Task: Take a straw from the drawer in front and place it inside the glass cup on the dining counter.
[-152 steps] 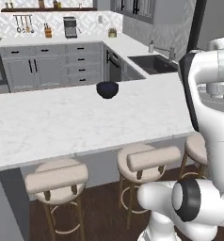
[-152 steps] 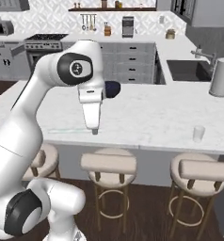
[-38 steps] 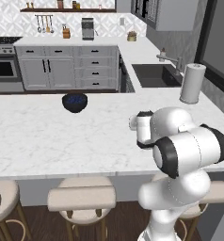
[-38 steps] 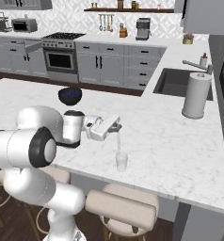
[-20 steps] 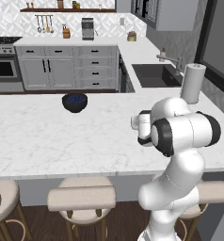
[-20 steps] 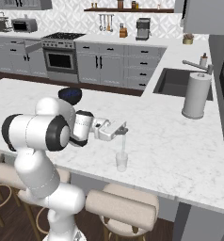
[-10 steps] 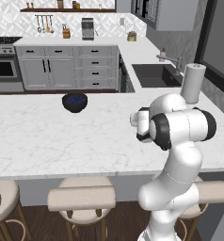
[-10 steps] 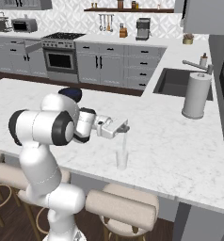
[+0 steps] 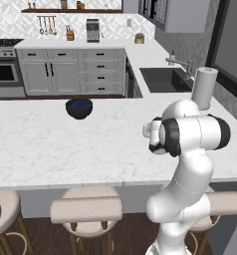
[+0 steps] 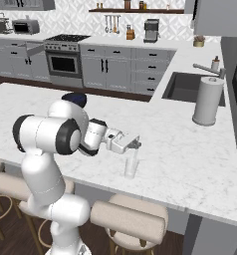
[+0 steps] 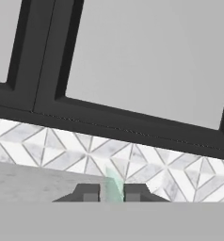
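My gripper is held sideways just above the glass cup, which stands near the front edge of the dining counter. It is shut on a thin pale green straw that hangs down, and its lower end seems to reach into the cup's mouth. In the hand view the straw is pinched between the two fingertips of the gripper, in front of a tiled wall and a dark-framed window. The drawer stands pulled out in the far cabinets at the back left.
A dark blue bowl sits mid-counter, left of the arm. A white paper-towel roll stands by the sink at the right. Beige stools line the counter's near edge. My own elbow hides the hand in the left base view.
The hand has shifted a little to the right and down toward the cup, with the straw still in it. The cup and bowl have not moved.
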Controlling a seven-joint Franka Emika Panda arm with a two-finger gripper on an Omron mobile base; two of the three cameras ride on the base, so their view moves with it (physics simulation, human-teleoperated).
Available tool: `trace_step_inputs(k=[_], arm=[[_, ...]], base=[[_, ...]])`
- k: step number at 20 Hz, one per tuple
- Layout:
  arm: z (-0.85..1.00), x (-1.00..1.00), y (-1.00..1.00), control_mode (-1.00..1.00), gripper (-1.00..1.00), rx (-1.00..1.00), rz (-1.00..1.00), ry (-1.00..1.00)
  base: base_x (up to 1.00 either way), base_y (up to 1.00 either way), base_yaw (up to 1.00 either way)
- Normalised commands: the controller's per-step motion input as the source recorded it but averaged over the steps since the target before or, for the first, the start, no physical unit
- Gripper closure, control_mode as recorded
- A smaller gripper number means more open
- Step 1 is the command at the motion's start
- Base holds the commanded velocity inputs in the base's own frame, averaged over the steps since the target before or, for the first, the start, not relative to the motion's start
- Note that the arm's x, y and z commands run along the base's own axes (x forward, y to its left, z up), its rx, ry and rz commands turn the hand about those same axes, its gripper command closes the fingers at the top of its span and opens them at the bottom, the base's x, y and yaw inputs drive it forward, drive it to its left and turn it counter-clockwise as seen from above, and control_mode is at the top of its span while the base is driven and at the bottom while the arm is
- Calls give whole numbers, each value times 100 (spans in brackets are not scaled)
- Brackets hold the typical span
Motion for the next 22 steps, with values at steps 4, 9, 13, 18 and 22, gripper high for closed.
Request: trace_step_inputs(k=[4, 9, 13, 18, 22], arm=[[-44, -33, 0, -100, 100, 0, -2, -7], [-17, -4, 0, -100, -100, 0, -1, -6], [-1, -2, 0, -100, -100, 0, 0, -11], [13, -11, 11, -100, -100, 0, 0, -17], [79, -51, 36, -100, -100, 0, 0, -22]], base=[[0, 0, 0], [0, 0, 0], [0, 0, 0], [0, 0, 0], [0, 0, 0]])
